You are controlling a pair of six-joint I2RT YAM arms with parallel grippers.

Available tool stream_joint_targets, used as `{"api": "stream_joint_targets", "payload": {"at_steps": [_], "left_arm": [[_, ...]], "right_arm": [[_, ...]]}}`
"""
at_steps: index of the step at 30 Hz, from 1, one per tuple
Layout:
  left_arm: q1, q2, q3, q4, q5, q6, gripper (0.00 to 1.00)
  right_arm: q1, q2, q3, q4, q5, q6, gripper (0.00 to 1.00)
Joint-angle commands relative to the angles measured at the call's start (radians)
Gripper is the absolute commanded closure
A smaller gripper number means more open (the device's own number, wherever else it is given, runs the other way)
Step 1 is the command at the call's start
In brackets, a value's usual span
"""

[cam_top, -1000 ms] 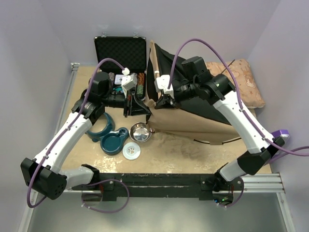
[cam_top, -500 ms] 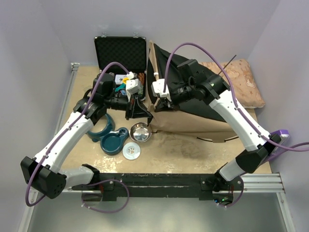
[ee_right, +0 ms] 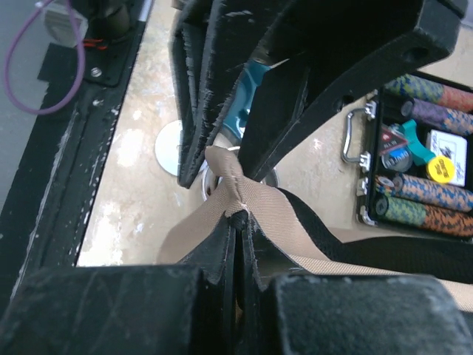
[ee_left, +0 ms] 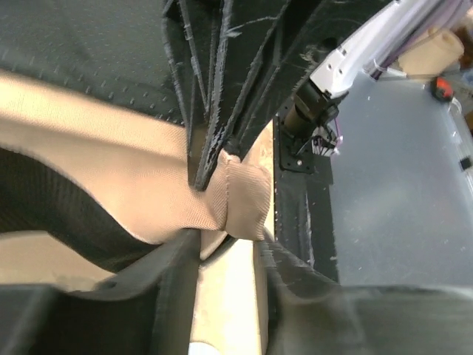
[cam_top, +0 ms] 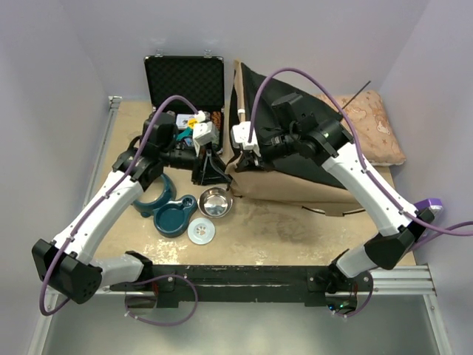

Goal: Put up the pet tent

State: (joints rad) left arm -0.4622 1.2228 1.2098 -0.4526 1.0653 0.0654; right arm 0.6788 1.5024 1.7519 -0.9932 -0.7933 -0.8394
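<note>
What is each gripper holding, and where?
Right gripper pinches the tan canvas pet tent by a folded corner; left gripper holds nothing, jaws parted there.

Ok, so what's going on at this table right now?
Both arms meet at one corner of the pet tent, which is spread out with that corner raised above the table, not yet standing. The right gripper is pinched shut on that tan corner. The left gripper has its jaws apart around the same corner, not clamping it.

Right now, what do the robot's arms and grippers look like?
The left arm and right arm have white links, black joints and looping purple cables. The left gripper and right gripper are black and two-fingered, with ridged inner faces.
</note>
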Motion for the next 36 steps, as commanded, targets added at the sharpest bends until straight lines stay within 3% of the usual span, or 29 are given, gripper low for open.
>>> {"api": "stream_joint_targets", "payload": {"at_steps": [1, 2, 5, 13, 17, 21, 23, 25, 30, 31, 36], "left_arm": [[0.069, -0.046, 0.039, 0.038, -0.007, -0.002, 0.54], [0.1, -0.063, 0.031, 0.058, -0.001, -0.018, 0.44], [0.174, -0.109, 0.002, 0.123, -0.017, -0.056, 0.29], [0.151, -0.129, -0.058, 0.319, -0.099, -0.136, 0.19], [0.112, -0.082, -0.021, 0.371, -0.128, -0.125, 0.23], [0.114, -0.019, 0.026, 0.326, -0.18, -0.07, 0.57], [0.141, 0.001, 0.037, 0.312, -0.208, -0.072, 0.63], [0.192, 0.015, 0.033, 0.334, -0.194, -0.098, 0.64], [0.287, 0.063, 0.034, 0.374, -0.249, -0.11, 0.65], [0.309, 0.079, 0.033, 0.377, -0.229, -0.108, 0.66], [0.398, 0.129, 0.03, 0.351, -0.176, -0.07, 0.66]], "right_arm": [[0.011, -0.05, -0.031, 0.154, 0.086, 0.232, 1.0], [0.011, -0.068, -0.048, 0.203, 0.097, 0.256, 1.0], [0.011, -0.102, -0.078, 0.295, 0.111, 0.307, 1.0], [0.011, -0.031, -0.028, 0.399, 0.125, 0.414, 1.0], [0.011, 0.004, 0.024, 0.427, 0.117, 0.441, 0.97], [0.011, 0.021, 0.069, 0.43, 0.102, 0.459, 0.8], [0.011, 0.002, 0.081, 0.424, 0.109, 0.47, 0.56], [0.008, -0.024, 0.089, 0.416, 0.144, 0.485, 0.38], [-0.125, -0.088, 0.112, 0.43, 0.14, 0.566, 0.16], [-0.168, -0.091, 0.133, 0.424, 0.126, 0.583, 0.08], [-0.356, -0.077, 0.218, 0.36, 0.112, 0.593, 0.01]]}}
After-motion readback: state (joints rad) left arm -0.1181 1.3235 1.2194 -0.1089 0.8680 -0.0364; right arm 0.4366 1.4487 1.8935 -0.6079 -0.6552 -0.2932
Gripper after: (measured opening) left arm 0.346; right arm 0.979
